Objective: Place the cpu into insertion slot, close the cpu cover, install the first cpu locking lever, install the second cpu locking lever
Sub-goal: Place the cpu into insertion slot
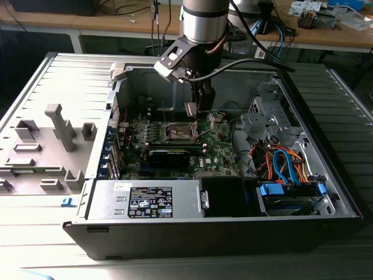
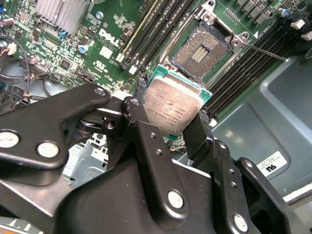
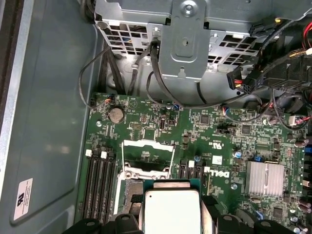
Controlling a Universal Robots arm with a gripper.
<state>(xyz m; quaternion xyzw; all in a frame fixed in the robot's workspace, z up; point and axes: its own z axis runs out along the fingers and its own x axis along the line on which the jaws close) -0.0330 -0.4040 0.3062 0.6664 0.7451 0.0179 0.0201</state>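
My gripper [image 1: 192, 111] hangs inside the open computer case, shut on the cpu [image 1: 190, 110], a small square chip with a silvery top. In the second wrist view the cpu [image 2: 171, 105] [image 3: 173, 212] sits tilted between the black fingers [image 2: 141, 131], just above the green board. The insertion slot [image 2: 204, 51] [image 1: 180, 132] lies bare below and slightly ahead of the chip, its dark centre showing. The cpu cover [image 3: 148, 143] is swung up and open beside the slot [image 3: 127, 195]. A thin metal locking lever [image 2: 265, 51] juts out from the socket's edge.
Black memory slots [image 2: 243, 73] flank the socket. A grey power supply box [image 1: 145, 201] fills the case's near side, with a metal drive cage [image 1: 274, 116] and coloured cables [image 1: 285, 163] on the exterior view's right. A finned heatsink [image 3: 265, 178] sits on the board.
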